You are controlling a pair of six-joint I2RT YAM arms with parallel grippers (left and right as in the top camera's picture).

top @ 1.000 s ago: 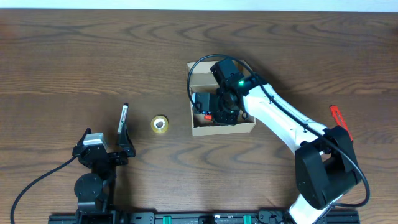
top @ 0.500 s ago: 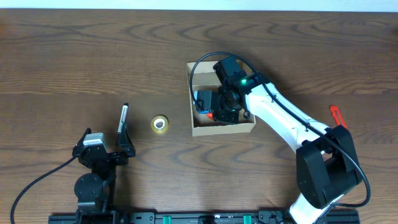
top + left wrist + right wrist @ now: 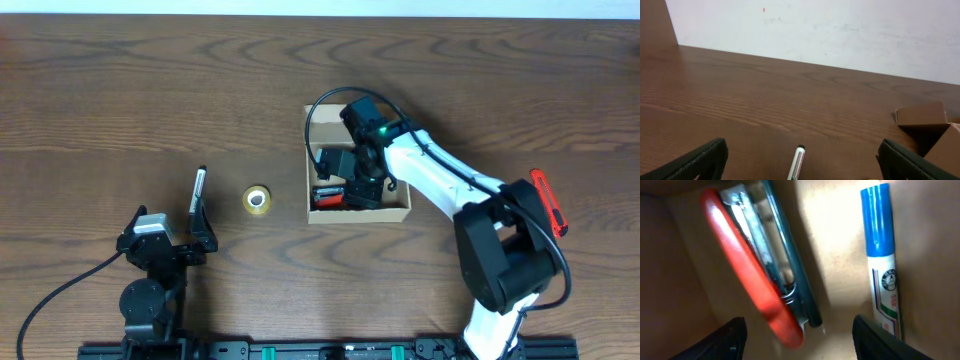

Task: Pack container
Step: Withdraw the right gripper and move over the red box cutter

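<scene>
The container (image 3: 380, 214), a small tan cardboard box, stands open right of the table's middle; its corner shows in the left wrist view (image 3: 925, 119). My right gripper (image 3: 358, 186) reaches down inside it, open and empty (image 3: 800, 345). On the box floor lie a red-and-black hand tool (image 3: 760, 275), which also shows in the overhead view (image 3: 328, 196), and a blue-capped marker (image 3: 882, 265). My left gripper (image 3: 168, 234) is open and empty near the front left edge (image 3: 800, 167). A black-capped marker (image 3: 197, 190) lies on the table just ahead of it, between the fingers in the left wrist view (image 3: 796, 164).
A yellow tape roll (image 3: 257, 200) lies between the black-capped marker and the box. A red elongated object (image 3: 548, 202) lies at the far right beside my right arm's elbow. A pale wall rises behind the table's far edge (image 3: 840, 30).
My right gripper has shifted and turned inside the box. The red-and-black tool now lies flat along the box's near side. The box has nudged slightly. The left arm has not moved.
</scene>
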